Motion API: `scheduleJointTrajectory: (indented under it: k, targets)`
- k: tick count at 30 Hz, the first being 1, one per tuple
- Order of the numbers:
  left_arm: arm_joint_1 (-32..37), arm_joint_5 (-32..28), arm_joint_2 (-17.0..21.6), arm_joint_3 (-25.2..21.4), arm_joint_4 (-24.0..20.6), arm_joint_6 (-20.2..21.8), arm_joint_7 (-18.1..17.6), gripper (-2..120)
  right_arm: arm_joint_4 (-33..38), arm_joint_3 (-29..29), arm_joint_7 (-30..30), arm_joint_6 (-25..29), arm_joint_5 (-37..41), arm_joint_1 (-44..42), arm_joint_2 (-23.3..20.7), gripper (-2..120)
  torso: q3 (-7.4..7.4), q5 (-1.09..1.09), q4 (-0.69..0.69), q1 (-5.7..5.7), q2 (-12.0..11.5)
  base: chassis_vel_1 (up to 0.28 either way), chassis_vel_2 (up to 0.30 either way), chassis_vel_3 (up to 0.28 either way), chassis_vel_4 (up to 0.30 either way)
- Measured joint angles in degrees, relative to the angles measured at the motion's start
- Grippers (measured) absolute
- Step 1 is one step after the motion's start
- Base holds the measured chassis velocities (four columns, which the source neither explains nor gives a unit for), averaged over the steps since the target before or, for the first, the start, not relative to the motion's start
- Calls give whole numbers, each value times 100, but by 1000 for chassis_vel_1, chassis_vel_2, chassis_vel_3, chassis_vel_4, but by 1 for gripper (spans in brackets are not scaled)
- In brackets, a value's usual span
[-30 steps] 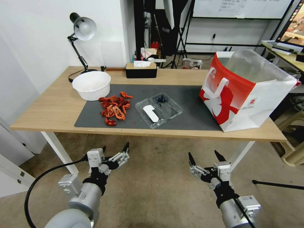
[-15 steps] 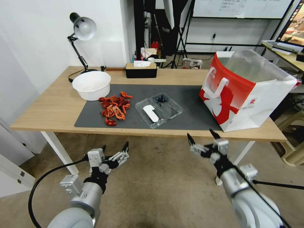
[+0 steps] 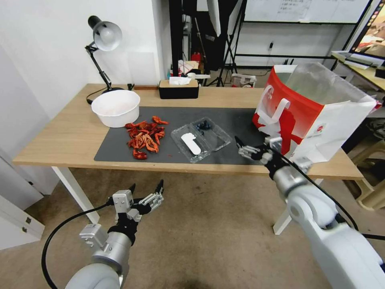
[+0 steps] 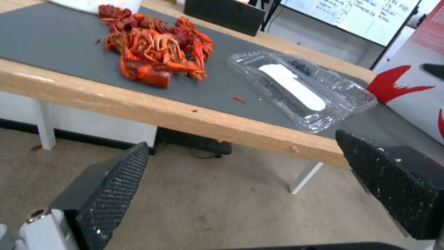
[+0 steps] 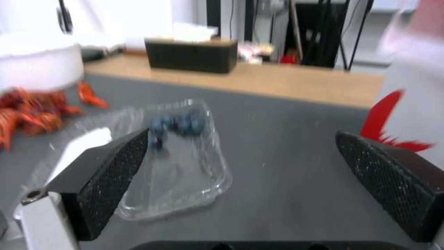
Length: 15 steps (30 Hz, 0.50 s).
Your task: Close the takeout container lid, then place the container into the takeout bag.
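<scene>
The container lies open on the grey mat, a few dark blueberries in its far half. The takeout container lid, clear with a white oblong label, lies flat beside it toward the table's front. The takeout bag, red and white, stands open at the table's right end. My right gripper is open, hovering low over the mat between container and bag. From its wrist I see the container and lid just ahead. My left gripper is open in front of the table's front edge, facing the container.
A white bowl and a pile of red crayfish sit left of the container. A black tissue box and a desk lamp stand at the back. The table's front edge lies between my left gripper and the mat.
My right arm has come from in front of the table's front edge and reached forward over the mat's right part, close to the bag. The left arm has barely moved.
</scene>
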Motion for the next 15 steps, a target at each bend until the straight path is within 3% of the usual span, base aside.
scheduleJointTrajectory:
  k: [5,8,15]
  targets:
    - [-23,-1,-9,-2,91,-5,5,100,-318,-416,210,-545,120,584,-26,100,-1,1,-1,1,0,0,0,0,0]
    - [-45,-5,2,-10,197,-29,4,100,-655,-869,433,-1181,182,1242,-12,100,-1,0,0,0,0,0,0,0,0]
    - [-64,-7,-5,-11,302,-77,-7,100,-975,-1285,639,-1804,193,1887,31,100,-1,0,-1,0,1,0,0,0,0]
